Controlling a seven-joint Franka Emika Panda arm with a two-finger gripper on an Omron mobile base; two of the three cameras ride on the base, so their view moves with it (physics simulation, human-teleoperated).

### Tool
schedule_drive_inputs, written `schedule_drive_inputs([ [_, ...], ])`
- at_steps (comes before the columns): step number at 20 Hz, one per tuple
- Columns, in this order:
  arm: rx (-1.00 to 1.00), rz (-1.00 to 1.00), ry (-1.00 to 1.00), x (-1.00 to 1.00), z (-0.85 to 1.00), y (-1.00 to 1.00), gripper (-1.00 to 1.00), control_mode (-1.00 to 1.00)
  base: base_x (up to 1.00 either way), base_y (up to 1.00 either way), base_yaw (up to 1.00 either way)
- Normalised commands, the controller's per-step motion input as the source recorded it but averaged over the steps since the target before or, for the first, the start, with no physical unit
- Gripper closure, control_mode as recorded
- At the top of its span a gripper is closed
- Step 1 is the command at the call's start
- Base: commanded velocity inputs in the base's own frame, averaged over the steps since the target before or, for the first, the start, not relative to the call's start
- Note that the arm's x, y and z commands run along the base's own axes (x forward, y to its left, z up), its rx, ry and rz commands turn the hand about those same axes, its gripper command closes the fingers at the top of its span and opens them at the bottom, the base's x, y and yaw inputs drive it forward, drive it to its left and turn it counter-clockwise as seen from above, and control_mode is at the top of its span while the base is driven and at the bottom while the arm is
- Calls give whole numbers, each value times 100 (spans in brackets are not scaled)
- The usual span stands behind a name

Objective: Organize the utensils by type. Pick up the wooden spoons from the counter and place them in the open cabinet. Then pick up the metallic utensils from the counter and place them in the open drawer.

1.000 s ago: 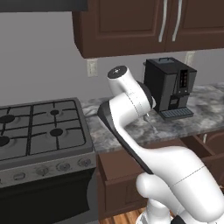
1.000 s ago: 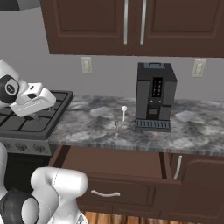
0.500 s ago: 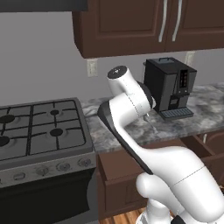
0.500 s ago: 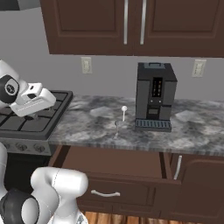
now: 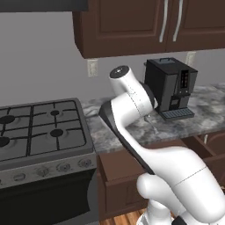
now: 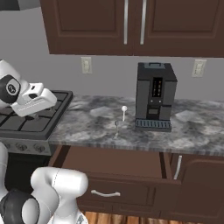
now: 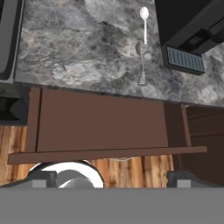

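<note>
While the two metallic utensils (image 7: 143,43) lie at the upper right of the hand view, the white spoon (image 7: 145,22) just above the faint grey piece (image 7: 141,61), both rest on the counter (image 7: 78,57) just left of the coffee machine (image 7: 192,30). Below them the open drawer (image 7: 100,124) spans the frame's middle. The best play, I'd say: drop straight over one thin handle, fingers across it, low enough to catch it. The gripper (image 7: 111,179) hangs high, looking down, jaws spread wide and empty.
</note>
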Motion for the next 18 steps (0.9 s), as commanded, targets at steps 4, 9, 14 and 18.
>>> schedule_drive_inputs([
  [4, 19, -4, 0, 26, 6, -57, -100, -100, 0, 0, 0],
  [9, 25, -1, 0, 42, 12, -74, -100, -100, 0, 0, 0],
  [14, 12, 0, 0, 25, -10, -75, -100, -100, 0, 0, 0],
  [18, 4, 0, 1, 13, -48, -38, -100, -100, 0, 0, 0],
])
